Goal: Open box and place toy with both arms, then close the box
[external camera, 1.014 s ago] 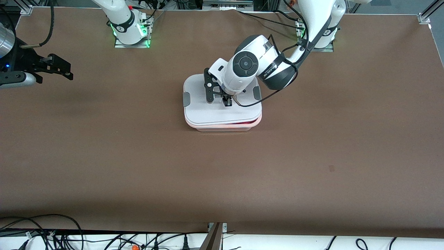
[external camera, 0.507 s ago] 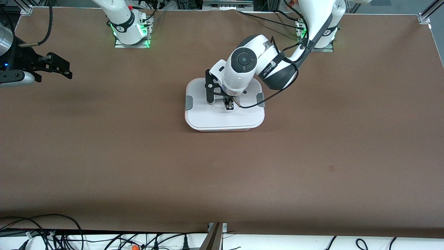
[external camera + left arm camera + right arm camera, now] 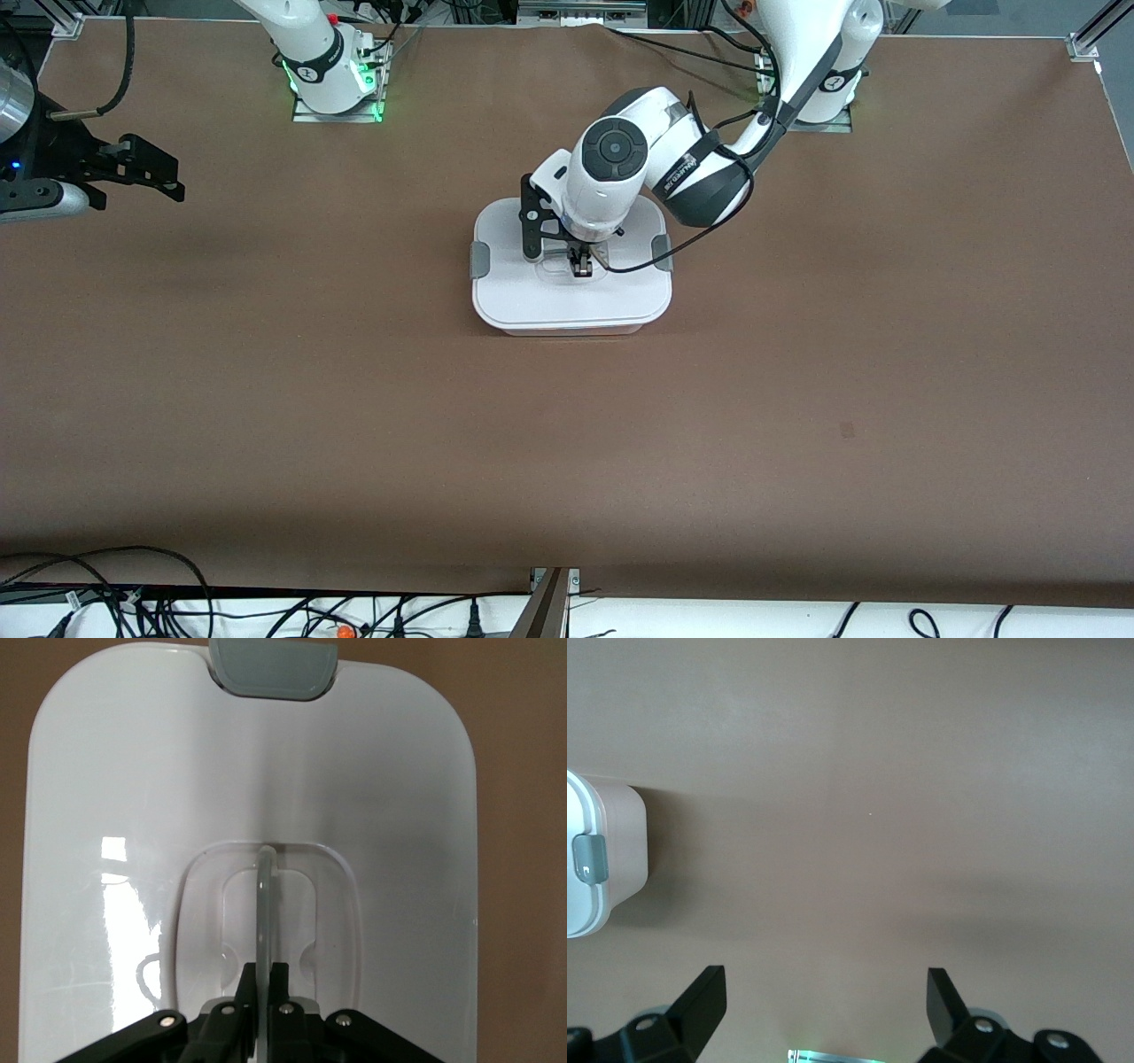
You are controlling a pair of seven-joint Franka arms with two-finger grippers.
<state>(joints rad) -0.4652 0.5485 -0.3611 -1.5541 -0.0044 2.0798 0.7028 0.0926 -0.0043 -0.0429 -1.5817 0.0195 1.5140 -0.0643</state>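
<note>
The box (image 3: pixel 567 301) stands at the table's middle with its white lid lying flat on the tub; a grey clip (image 3: pixel 478 259) shows at each end. My left gripper (image 3: pixel 580 263) is over the lid's centre, shut on the clear recessed handle (image 3: pixel 263 895). In the left wrist view the lid (image 3: pixel 399 815) fills the picture, one grey clip (image 3: pixel 273 669) at its end, my left gripper (image 3: pixel 263 979) pinching the handle. My right gripper (image 3: pixel 175 180) waits open and empty at the right arm's end of the table, and it shows open in its own view (image 3: pixel 828 992). The toy is hidden.
The right wrist view shows the box's end (image 3: pixel 611 850) with its grey clip (image 3: pixel 591 858) and bare brown table (image 3: pixel 877 815) beside it. Cables (image 3: pixel 89 576) lie along the table edge nearest the front camera.
The lid, held by my left gripper, has come down and squared onto the tub; the pink rim and red glimpse under it no longer show. The right arm has barely moved.
</note>
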